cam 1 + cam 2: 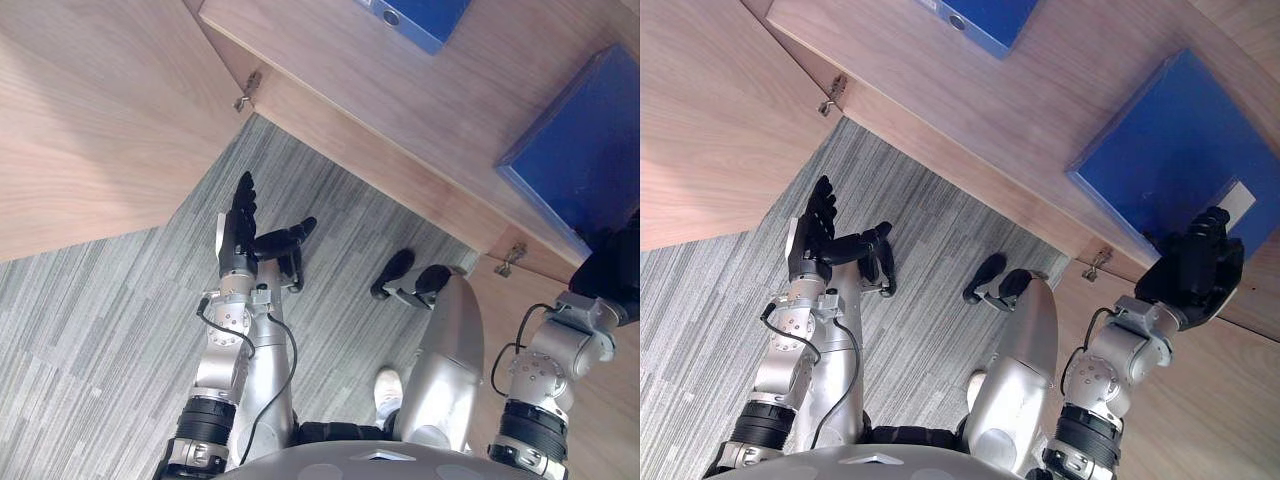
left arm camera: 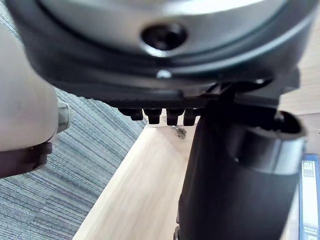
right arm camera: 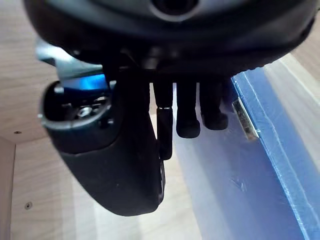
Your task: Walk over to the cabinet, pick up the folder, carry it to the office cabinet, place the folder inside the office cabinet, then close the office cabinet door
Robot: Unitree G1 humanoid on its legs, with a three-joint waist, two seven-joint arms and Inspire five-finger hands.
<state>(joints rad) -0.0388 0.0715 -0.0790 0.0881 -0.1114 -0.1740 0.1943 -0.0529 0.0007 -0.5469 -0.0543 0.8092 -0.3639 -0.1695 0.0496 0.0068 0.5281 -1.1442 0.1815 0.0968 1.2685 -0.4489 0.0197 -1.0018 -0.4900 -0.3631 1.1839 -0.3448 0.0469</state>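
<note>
Hovering my right hand (image 1: 1195, 270), fingers curled, over the folder (image 1: 1170, 150) lying flat on the cabinet shelf (image 1: 970, 110), probably ungrasped. My left hand (image 1: 810, 240) is relaxed, and the door (image 1: 700, 120) is not yet closed.

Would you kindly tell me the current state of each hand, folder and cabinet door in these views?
near folder, lying flat on the shelf.
far folder, on the shelf farther in, untouched.
right hand, closed, fingers curled at the near folder's edge.
left hand, open, holding nothing, over the floor.
left cabinet door, open.
right cabinet door, open.
</note>
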